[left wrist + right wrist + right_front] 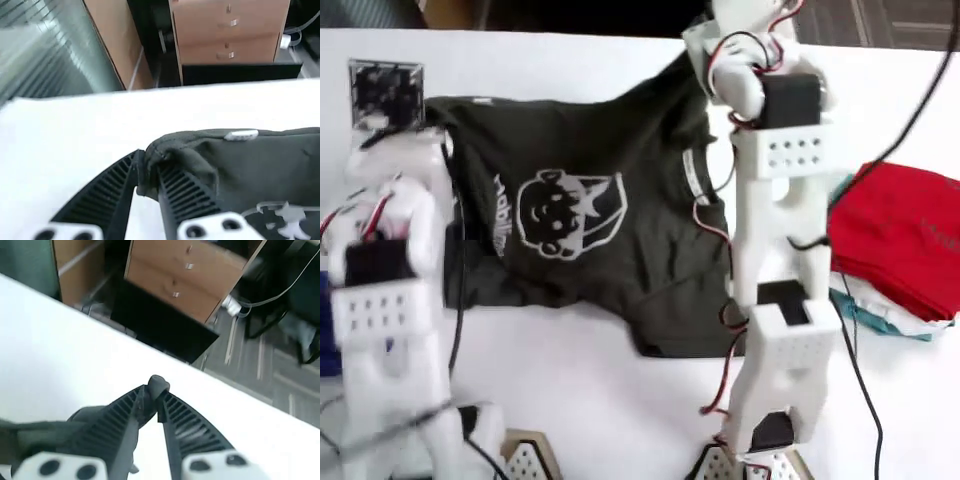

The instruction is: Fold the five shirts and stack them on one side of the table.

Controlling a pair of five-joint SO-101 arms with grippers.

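High view, near edge: two white plastic arms rise from bases at about 7 and 5 o'clock on the white table point(590, 400). The left arm point(385, 290) stands at 8 o'clock. The right arm point(780, 250) leans away toward 1 o'clock.

Mid-table: a dark olive T-shirt point(580, 230) with a white cartoon print lies between the arms, print up. It runs from the centre toward 10 o'clock, and its white neck label is on the right arm's side. Its near edge is rumpled at about 5 o'clock. Its 1 o'clock corner rises off the table to the right arm's head.

At 3 o'clock, past the right arm: a stack of folded shirts point(880, 300), a red cotton shirt point(900, 240) on top with white and teal layers showing under it.

Left gripper point(145, 167): the black ribbed jaws are closed on a rolled edge of the dark olive T-shirt, and the rest of the cloth trails off over the table.

Right gripper point(152, 395): the jaws are clamped on a small knot of dark fabric that pokes out past the tips. This is probably the same shirt, though its wrist view shows too little cloth to be sure.

Far edge, 10 o'clock: the black-and-white square wrist camera board stands on top of the left arm, just beside the shirt's far corner.

Beyond the table: a brown wooden drawer unit point(230, 30) stands on the floor.
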